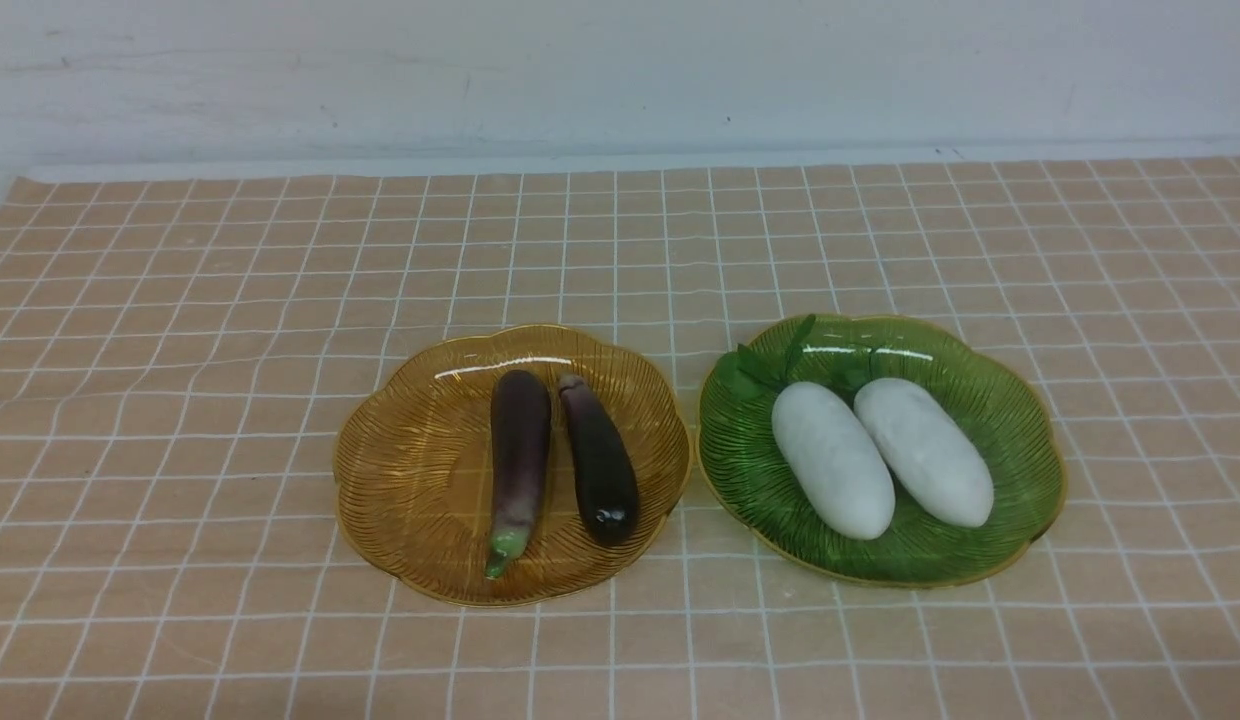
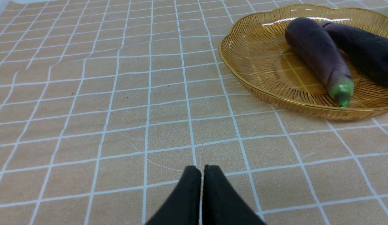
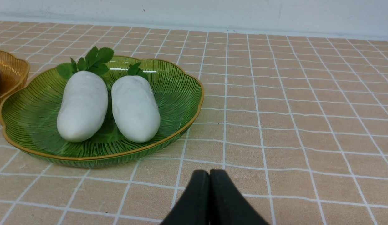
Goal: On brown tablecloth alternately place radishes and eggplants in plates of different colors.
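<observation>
**Front view: vegetables sorted by plate**

Both eggplants [image 1: 560, 460] are laid in the amber plate [image 1: 400, 470], both radishes [image 1: 880, 455] in the green plate [image 1: 1020, 440], on the brown tablecloth [image 1: 180, 350]. Sorting appears finished, so the left gripper [image 2: 201, 175] and right gripper [image 3: 209, 178] are closed, empty.

Neither arm shows in the front view. In the left wrist view the left gripper [image 2: 201, 170] is cut off by the picture's edge, only its two black tips showing, and the darker eggplant [image 2: 366, 50] in the amber plate [image 2: 244, 78] runs out of the picture, as does that plate's far side. In the right wrist view the right gripper [image 3: 209, 175] is likewise cut off, and beside the green plate [image 3: 178, 93] only a sliver of the amber plate [image 3: 9, 72] shows.
</observation>
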Controlling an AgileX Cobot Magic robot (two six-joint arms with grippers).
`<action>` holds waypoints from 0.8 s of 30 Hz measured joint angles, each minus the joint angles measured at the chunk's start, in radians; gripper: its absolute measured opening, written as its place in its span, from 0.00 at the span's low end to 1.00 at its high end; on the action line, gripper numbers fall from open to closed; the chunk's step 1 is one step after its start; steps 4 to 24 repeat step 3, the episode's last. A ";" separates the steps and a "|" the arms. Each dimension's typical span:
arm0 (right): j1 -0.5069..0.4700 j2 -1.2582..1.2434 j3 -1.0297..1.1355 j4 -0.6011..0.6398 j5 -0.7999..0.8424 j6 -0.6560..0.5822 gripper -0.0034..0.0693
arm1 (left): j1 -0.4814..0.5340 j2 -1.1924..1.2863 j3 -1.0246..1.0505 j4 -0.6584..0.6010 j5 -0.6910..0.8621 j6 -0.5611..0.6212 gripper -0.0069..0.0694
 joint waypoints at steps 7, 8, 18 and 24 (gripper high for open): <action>0.000 0.000 0.000 0.000 0.000 0.000 0.02 | 0.000 0.000 0.000 0.000 0.000 0.000 0.09; 0.000 0.000 0.000 0.000 0.000 0.000 0.02 | 0.000 0.000 0.000 0.000 0.000 0.000 0.09; 0.000 0.000 0.000 0.000 0.000 0.000 0.02 | 0.000 0.000 0.000 0.000 0.000 0.000 0.09; 0.000 0.000 0.000 0.000 0.000 0.000 0.02 | 0.000 0.000 0.000 0.000 0.000 0.000 0.09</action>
